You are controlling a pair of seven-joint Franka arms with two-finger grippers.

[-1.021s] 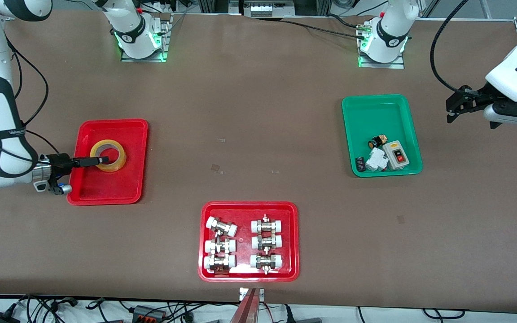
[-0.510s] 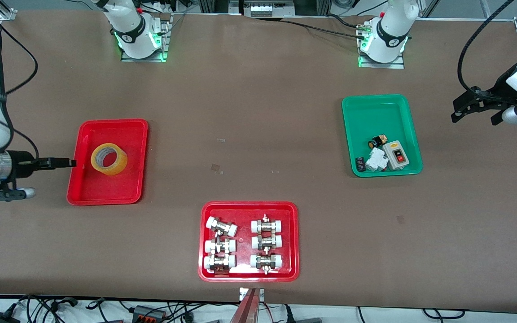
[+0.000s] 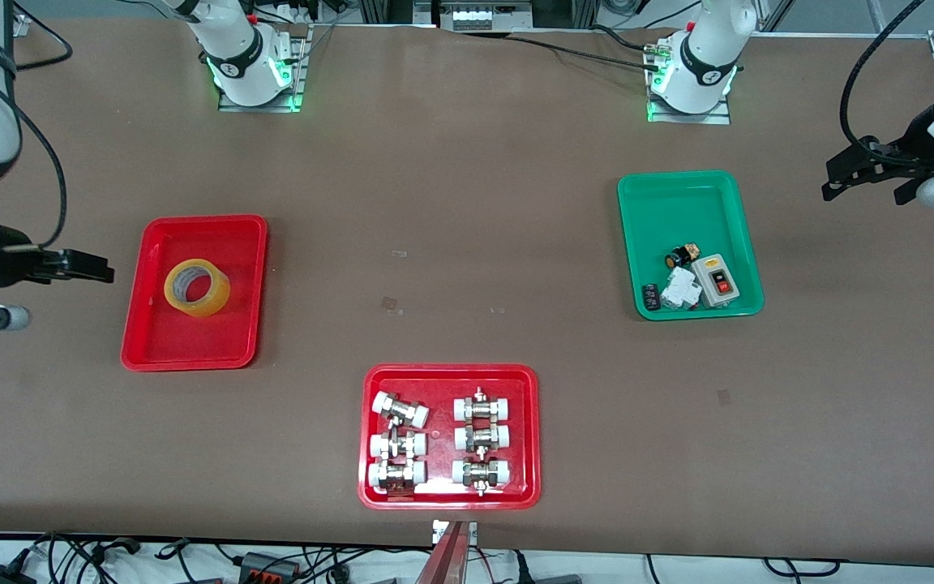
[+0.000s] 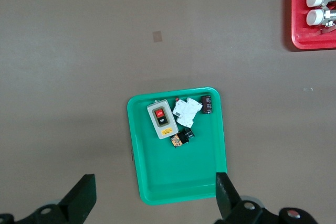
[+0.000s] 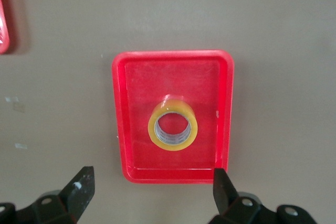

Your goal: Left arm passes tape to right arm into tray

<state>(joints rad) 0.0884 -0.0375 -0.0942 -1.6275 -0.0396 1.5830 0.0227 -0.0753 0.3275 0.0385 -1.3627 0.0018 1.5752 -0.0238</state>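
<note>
The yellow tape roll (image 3: pixel 196 286) lies flat in the plain red tray (image 3: pixel 151 341) at the right arm's end of the table. It also shows in the right wrist view (image 5: pixel 172 127), in the tray (image 5: pixel 136 174). My right gripper (image 3: pixel 94 269) is open and empty, up in the air over the bare table beside that tray; its fingertips (image 5: pixel 82 187) frame the tray's rim. My left gripper (image 3: pixel 840 174) is open and empty, high over the table beside the green tray; its fingertips (image 4: pixel 83 195) show in the left wrist view.
A green tray (image 3: pixel 661 203) with small electrical parts (image 3: pixel 698 280) lies toward the left arm's end, also in the left wrist view (image 4: pixel 157 182). A red tray (image 3: pixel 374 495) with white-capped metal fittings (image 3: pixel 399 442) lies nearest the front camera.
My right gripper let go of the tape in the tray, then drew back off the tray and rose. My left gripper barely moved.
</note>
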